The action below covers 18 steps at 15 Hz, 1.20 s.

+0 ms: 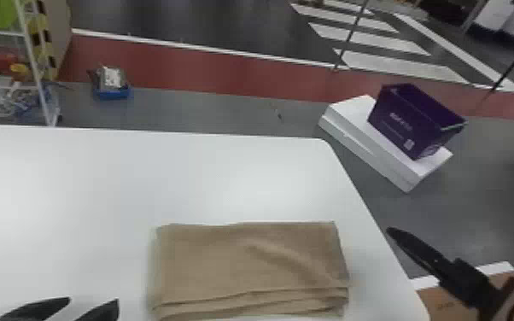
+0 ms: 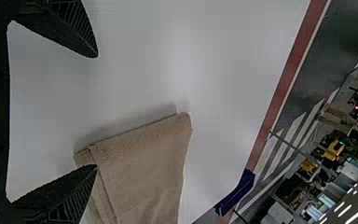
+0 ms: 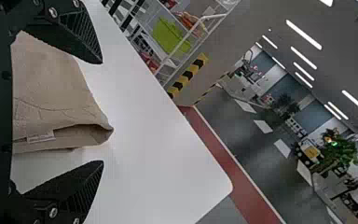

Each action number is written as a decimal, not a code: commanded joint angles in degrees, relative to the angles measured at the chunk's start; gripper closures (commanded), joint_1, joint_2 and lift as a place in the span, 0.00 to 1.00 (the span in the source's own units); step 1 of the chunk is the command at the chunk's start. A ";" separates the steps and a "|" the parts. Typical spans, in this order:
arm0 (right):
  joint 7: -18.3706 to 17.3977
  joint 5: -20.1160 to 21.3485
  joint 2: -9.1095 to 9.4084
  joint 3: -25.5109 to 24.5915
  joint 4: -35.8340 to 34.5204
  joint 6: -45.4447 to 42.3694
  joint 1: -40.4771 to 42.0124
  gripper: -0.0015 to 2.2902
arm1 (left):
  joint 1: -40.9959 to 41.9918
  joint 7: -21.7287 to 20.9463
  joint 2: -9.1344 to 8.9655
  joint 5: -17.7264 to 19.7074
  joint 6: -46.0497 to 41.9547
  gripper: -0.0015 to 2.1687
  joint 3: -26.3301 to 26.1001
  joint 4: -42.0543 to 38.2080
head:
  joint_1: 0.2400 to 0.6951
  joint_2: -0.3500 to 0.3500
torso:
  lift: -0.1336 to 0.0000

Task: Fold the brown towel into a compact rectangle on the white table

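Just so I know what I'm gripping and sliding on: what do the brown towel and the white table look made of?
The brown towel looks like soft, matte fabric, perhaps cotton or microfibre: it creases and has a nubbly edge band. The white table seems smooth laminate or plastic, its satin finish giving soft, blurred highlights.

The towel (image 1: 243,260) was matt, slightly rough cloth; the tabletop (image 1: 98,183) looked smooth and faintly glossy, the left end effector (image 1: 94,299) matt and ridged.
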 commanded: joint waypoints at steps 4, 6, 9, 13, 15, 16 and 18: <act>1.42 -4.09 1.56 -4.18 -4.69 -6.43 7.42 0.05 | -0.97 -0.80 -0.15 0.09 1.25 0.02 0.42 -0.06 | 1.00 0.00 | 0.08; 1.68 -0.75 2.53 -1.72 -4.52 -16.97 9.79 0.07 | -0.62 -0.80 -0.15 0.35 1.60 0.02 0.07 -0.15 | 1.00 0.00 | 0.08; 5.11 3.99 2.53 3.11 -1.70 -34.55 11.99 0.09 | 0.34 -3.00 -0.15 -0.61 -0.51 0.02 -0.19 0.03 | 1.00 0.00 | 0.08; 11.61 8.30 2.53 7.42 -1.53 -50.72 12.69 0.15 | 1.66 -4.93 1.58 -2.46 -7.19 0.07 -0.54 0.38 | 1.00 0.00 | 0.08; 13.99 13.13 2.18 11.28 -1.88 -67.07 15.06 0.15 | 1.93 -6.25 1.93 -2.55 -6.84 0.09 -0.46 0.65 | 1.00 0.00 | 0.08; 15.04 15.59 1.91 12.78 -2.14 -74.28 16.20 0.15 | 2.01 -6.69 2.20 -2.46 -5.78 0.10 -0.46 0.56 | 1.00 0.00 | 0.08; 16.89 19.46 0.86 15.24 -3.02 -82.89 18.05 0.15 | 1.49 -8.27 2.20 -1.58 -1.39 0.10 -0.02 0.38 | 1.00 0.00 | 0.08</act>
